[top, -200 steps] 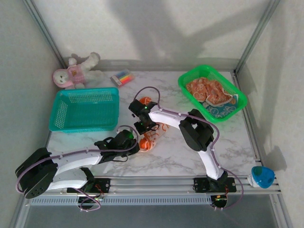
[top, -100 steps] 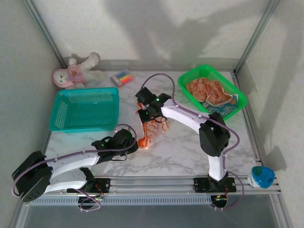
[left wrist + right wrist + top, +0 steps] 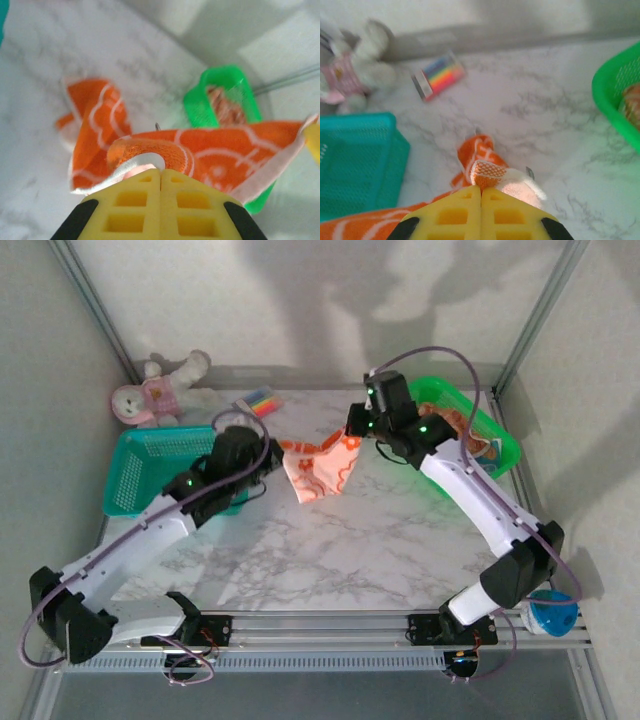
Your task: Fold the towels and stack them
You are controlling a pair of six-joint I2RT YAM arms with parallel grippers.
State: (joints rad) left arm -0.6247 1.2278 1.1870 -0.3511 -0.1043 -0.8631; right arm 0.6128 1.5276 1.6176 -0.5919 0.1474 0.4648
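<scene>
Orange towel (image 3: 318,468) stretched beside the green basket (image 3: 505,445), corners pinched by left claw (image 3: 274,449) and right claw (image 3: 352,431)

The marbled worktop (image 3: 380,540) carried a teal basket (image 3: 150,472) at its left, a green basket (image 3: 503,452) at its far right, a pack of coloured markers (image 3: 258,402) by the far edge, and a pink-and-white plush toy (image 3: 155,390) in the far-left corner
</scene>
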